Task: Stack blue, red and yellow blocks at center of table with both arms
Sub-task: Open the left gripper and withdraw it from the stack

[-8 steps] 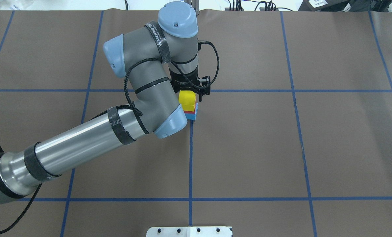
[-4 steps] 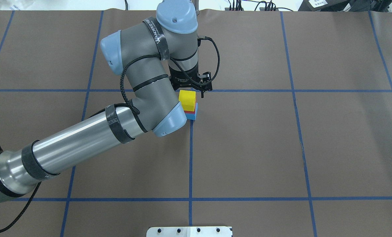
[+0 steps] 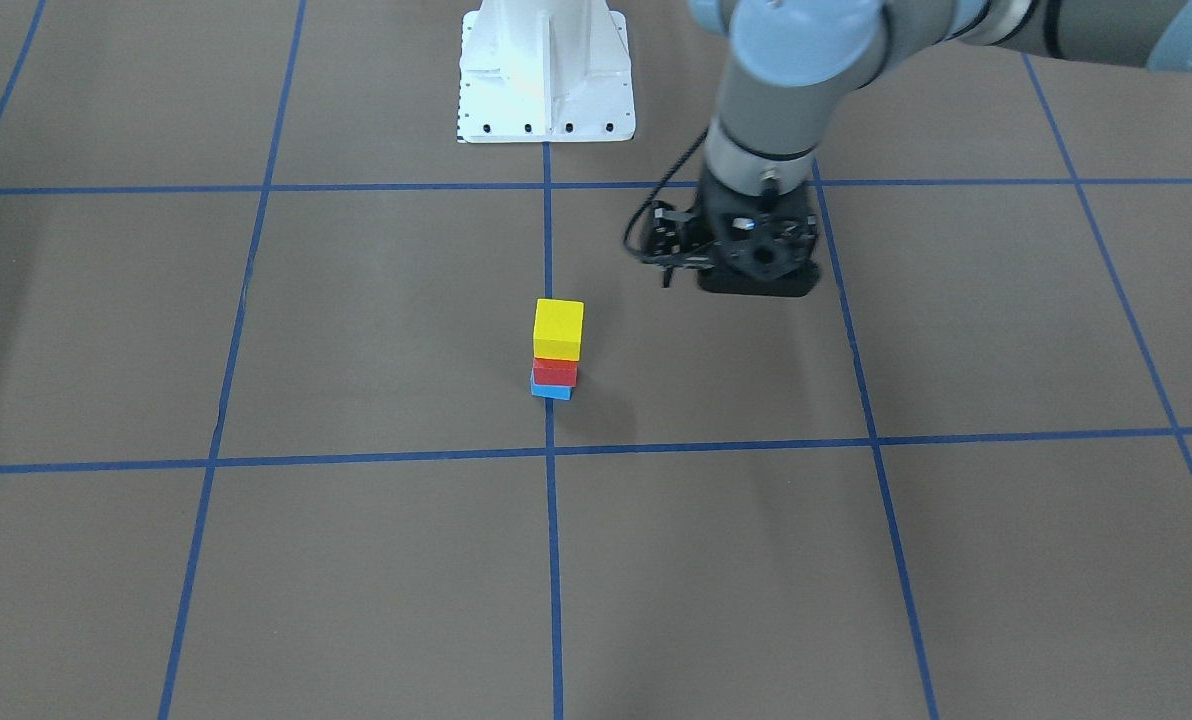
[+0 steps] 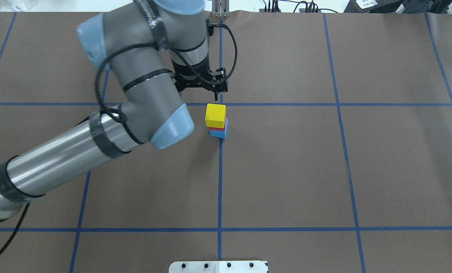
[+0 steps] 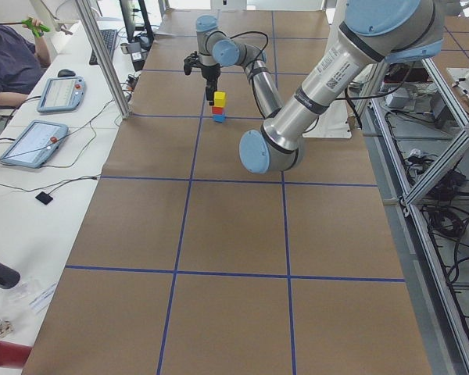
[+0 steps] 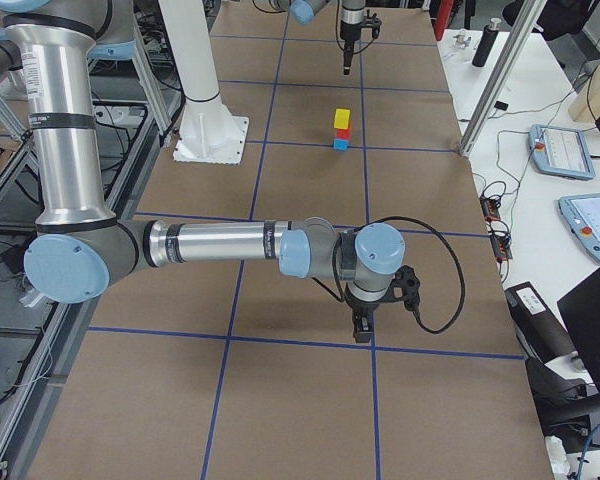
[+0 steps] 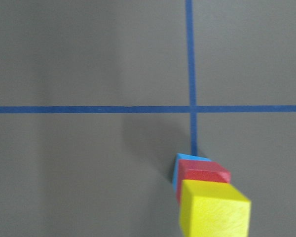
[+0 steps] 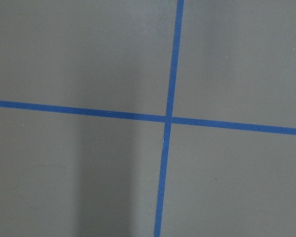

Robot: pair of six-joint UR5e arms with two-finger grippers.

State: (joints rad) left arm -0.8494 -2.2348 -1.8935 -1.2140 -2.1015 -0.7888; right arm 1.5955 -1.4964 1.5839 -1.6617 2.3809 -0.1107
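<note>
Stack stands at bench [image 4: 286,170] centre: yellow [image 4: 215,115] on red [image 4: 217,129] on blue [image 4: 220,134]. Left end effector [image 4: 200,87] hangs empty just beyond it, wide open. The right one [image 6: 361,325], well apart, is empty too, its opening unclear. Best to withdraw upward and away, never across the stack. Open bench lies all round.

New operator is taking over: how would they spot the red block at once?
On the brown table crossed by blue tape lines, one small stack stands on the centre line. The red block is its middle layer: the yellow block sits on it and the blue block lies under it, on the table.
</note>
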